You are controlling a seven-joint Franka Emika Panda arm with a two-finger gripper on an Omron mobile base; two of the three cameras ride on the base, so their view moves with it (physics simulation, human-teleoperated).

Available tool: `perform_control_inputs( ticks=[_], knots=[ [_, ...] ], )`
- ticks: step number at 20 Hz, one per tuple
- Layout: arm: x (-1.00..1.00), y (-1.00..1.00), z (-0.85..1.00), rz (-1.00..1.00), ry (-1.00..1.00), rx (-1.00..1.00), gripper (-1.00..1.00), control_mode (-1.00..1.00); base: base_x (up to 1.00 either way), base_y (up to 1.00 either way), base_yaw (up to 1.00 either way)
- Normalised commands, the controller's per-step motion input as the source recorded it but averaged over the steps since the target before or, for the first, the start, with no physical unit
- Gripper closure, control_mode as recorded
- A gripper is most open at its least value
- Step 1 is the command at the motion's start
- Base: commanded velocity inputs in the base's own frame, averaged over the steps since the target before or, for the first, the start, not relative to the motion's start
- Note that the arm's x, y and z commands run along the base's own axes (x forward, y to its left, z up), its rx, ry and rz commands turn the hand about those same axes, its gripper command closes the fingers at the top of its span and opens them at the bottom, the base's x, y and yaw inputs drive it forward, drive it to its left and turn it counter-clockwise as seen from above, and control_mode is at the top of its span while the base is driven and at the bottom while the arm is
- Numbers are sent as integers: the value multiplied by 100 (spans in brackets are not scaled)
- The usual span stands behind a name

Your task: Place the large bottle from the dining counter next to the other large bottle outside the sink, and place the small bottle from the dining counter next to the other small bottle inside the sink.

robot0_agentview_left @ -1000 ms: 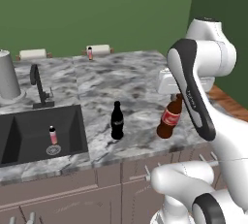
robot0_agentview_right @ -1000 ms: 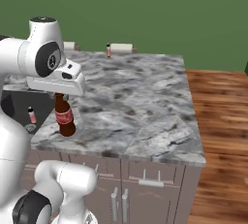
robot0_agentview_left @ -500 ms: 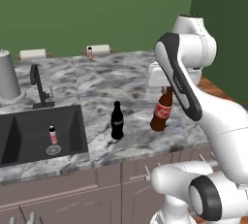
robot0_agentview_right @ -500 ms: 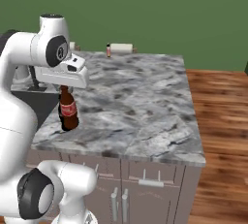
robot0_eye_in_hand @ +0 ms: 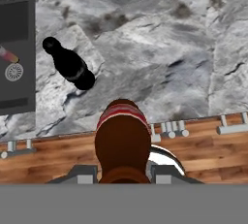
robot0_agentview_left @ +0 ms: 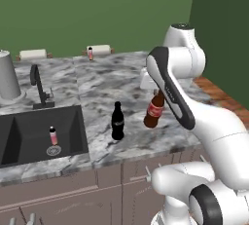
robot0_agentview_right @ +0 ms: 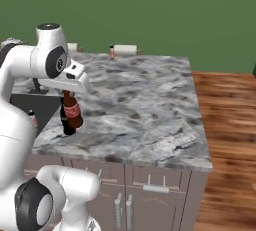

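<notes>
From my seat I count two small bottles: one (robot0_agentview_left: 53, 135) standing in the sink (robot0_agentview_left: 19, 136) by the drain, another (robot0_agentview_left: 90, 53) at the far edge of the counter (robot0_agentview_left: 121, 80). Two large bottles: the black one (robot0_agentview_left: 117, 121) upright on the counter just right of the sink, and the brown red-labelled one (robot0_agentview_left: 154, 110) further right, tilted and hanging above the counter's front edge. The gripper (robot0_agentview_right: 67, 93) has its fingers closed narrowly on that brown bottle's neck.
</notes>
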Motion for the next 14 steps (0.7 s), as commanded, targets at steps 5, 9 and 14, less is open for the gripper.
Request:
perform_control_inputs(
  ticks=[5,9,14],
  knots=[
    [28,8,-8,-9,-5,0,100,-100,0,0,0],
    [26,0,0,-4,17,0,100,-100,0,0,0],
    [16,0,0,0,30,0,100,-100,0,0,0]
  ],
)
